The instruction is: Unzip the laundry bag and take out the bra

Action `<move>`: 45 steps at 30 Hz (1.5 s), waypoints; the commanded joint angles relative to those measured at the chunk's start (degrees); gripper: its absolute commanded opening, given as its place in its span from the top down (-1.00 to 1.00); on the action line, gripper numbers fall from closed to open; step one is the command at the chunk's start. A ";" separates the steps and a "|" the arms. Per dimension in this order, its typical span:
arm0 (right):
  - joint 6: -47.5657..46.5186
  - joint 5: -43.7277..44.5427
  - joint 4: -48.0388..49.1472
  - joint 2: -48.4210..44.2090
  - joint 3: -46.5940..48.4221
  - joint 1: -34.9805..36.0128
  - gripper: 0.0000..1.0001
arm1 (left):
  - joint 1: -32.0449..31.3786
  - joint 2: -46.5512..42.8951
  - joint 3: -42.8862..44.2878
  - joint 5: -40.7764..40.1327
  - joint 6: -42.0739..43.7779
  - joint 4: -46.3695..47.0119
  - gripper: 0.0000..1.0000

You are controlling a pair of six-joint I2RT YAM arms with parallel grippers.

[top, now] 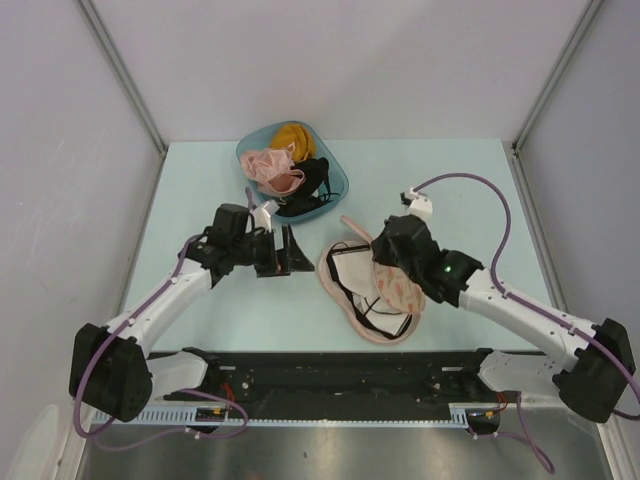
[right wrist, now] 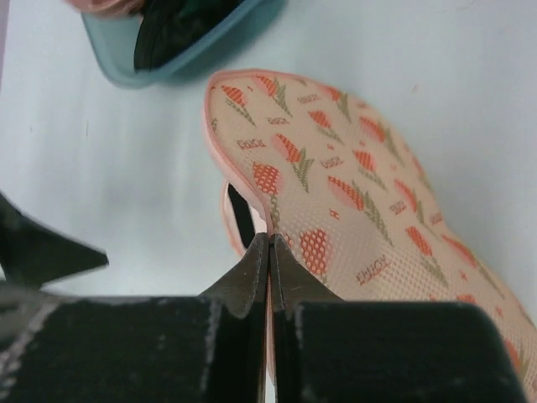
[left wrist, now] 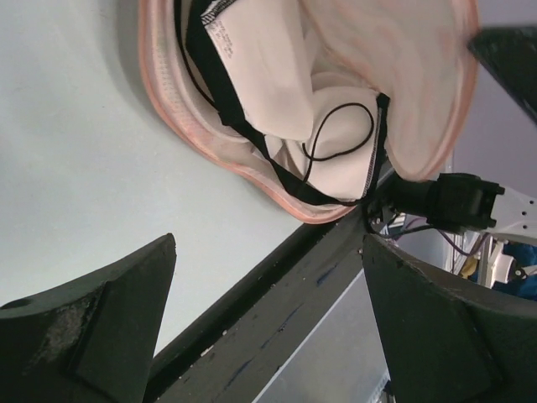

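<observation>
laundry bag (top: pixel 398 292) runs far-left to near-right; right claw (right wrist: pixel 268 252) pinches it, left claw (left wrist: pixel 268 245) agape.

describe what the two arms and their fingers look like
Both the left arm and right arm have white links with black joints and bases. A purple cable runs along each. A green light glows on the right one. The fingers are black, wedge-shaped, scuffed.

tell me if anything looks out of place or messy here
Nothing spilled or damaged. The laundry bag lies open, its printed flap pinched up by the right gripper, so the white bra and its black straps show inside. Behind, a black garment lies inside the near rim of the teal tub.
</observation>
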 commanded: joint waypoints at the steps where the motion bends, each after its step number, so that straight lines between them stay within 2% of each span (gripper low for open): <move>1: -0.34 -13.30 4.84 1.82 -1.51 -8.89 1.00 | -1.11 -1.46 -0.40 5.62 2.09 3.18 -0.91; 2: -0.34 -15.33 5.54 2.18 -1.77 -12.74 1.00 | -1.20 -1.11 -0.40 5.62 2.09 3.09 -0.91; 7: 2.63 -29.83 8.97 3.85 -4.58 -22.43 1.00 | -3.31 0.22 0.82 5.36 2.79 2.30 -0.92; 9: 3.96 -33.78 11.78 3.42 -7.65 -25.50 1.00 | -5.23 1.00 -0.13 6.22 0.87 5.80 -0.92; 11: 5.10 -34.42 13.19 2.54 -9.33 -26.48 1.00 | -7.78 2.14 -2.42 6.85 -3.17 11.32 -0.91; 12: 5.46 -35.03 13.63 2.10 -10.90 -27.36 1.00 | -10.66 3.02 -2.34 5.72 -3.88 11.79 -0.90; 15: 6.16 -35.38 14.60 0.00 -12.93 -28.24 1.00 | -13.15 8.02 0.29 -0.26 -6.25 11.88 -0.89; 19: 5.46 -35.30 12.85 -2.12 -13.11 -28.95 1.00 | -13.24 15.92 4.78 -5.09 -10.12 12.32 -0.79; 26: 5.02 -36.53 10.48 -5.98 -14.78 -30.70 1.00 | -13.33 24.20 6.89 -5.19 -20.41 22.07 -0.65; 30: 4.76 -37.40 10.03 -7.31 -15.31 -32.02 1.00 | -13.86 27.01 11.45 -12.48 -19.71 14.27 -0.66; 36: 4.67 -38.72 10.38 -7.92 -15.92 -33.43 1.00 | -13.94 28.78 9.97 -12.93 -21.64 17.15 -0.66; 45: 4.84 -39.25 11.26 -8.63 -16.97 -33.78 1.00 | -15.52 32.11 12.16 -12.84 -21.55 18.03 -0.64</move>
